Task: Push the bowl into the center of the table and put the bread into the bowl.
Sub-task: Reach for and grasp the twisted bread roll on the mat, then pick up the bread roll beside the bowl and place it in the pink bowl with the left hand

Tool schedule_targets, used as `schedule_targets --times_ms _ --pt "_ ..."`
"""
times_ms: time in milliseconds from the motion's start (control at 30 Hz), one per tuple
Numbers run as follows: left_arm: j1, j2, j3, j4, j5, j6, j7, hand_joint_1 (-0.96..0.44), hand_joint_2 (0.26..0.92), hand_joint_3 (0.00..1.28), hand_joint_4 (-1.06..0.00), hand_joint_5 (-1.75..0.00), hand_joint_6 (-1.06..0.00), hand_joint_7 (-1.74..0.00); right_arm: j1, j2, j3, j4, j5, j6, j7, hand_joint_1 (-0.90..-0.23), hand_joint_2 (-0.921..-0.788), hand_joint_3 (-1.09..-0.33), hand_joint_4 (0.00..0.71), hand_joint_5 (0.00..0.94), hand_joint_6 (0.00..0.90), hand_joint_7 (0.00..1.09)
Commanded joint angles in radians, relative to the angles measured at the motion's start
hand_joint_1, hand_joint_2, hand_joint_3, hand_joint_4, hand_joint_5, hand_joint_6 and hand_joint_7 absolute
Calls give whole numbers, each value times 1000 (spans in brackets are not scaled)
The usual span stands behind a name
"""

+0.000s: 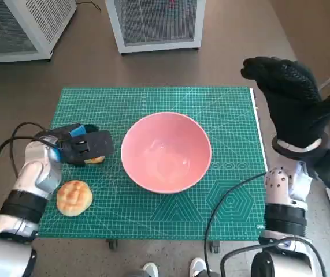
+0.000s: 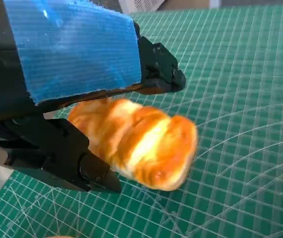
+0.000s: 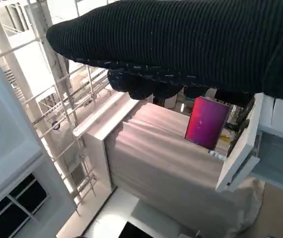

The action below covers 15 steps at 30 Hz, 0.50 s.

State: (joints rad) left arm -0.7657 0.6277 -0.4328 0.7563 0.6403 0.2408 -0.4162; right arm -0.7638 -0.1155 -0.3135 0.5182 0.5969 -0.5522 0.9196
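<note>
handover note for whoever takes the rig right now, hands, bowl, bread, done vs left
Left hand: open at a bread piece on the green mat, left of the bowl.
Right hand: raised off the table's right edge, holding nothing.
Pink bowl: near the mat's center, empty.
Round bun: on the mat, near-left corner.
Done: bowl looks centered.
Left: put the bread in the bowl.

Glossy smooth pink bowl, matt green gridded mat (rubbery-looking), ribbed knitted right hand

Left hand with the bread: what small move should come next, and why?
Probably settle around the bread and close the fingers on it. The left hand is open at one bread piece on the green mat, and the bowl already sits mid-mat, empty.
</note>
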Motion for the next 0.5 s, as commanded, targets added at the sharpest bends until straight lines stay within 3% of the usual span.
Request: schedule_targets --times_ms 33,67,100,200,333,500 --pt "-39 -14 -29 82 37 -44 48 -13 852 43 -592 -152 -624 -164 27 -7 -3 -13 15 21 -3 -532 -921 -556 281 4 377 10" --pt "-43 -15 -33 94 42 -51 54 62 866 58 -600 -376 -649 -186 28 -7 -3 -15 15 23 -2 -532 -921 -556 281 4 377 10" --pt "-48 -15 -39 107 49 -57 60 168 886 95 -592 -720 -644 -297 29 -7 -3 -17 16 24 -1 -532 -921 -555 282 4 377 10" --pt "-59 -14 -50 130 60 -69 70 56 909 130 -600 -1179 -586 -827 31 -8 -4 -20 17 24 1 -530 -921 -555 282 4 378 10" --pt "-63 -5 -52 131 71 -79 75 12 917 137 -569 -1398 -621 -971 33 -9 -4 -22 19 23 4 -531 -921 -554 282 3 378 9" --pt "-59 14 -41 97 72 -75 58 3 916 140 -526 -1462 -666 -988 33 -10 -3 -22 21 19 6 -533 -921 -553 280 2 377 8"
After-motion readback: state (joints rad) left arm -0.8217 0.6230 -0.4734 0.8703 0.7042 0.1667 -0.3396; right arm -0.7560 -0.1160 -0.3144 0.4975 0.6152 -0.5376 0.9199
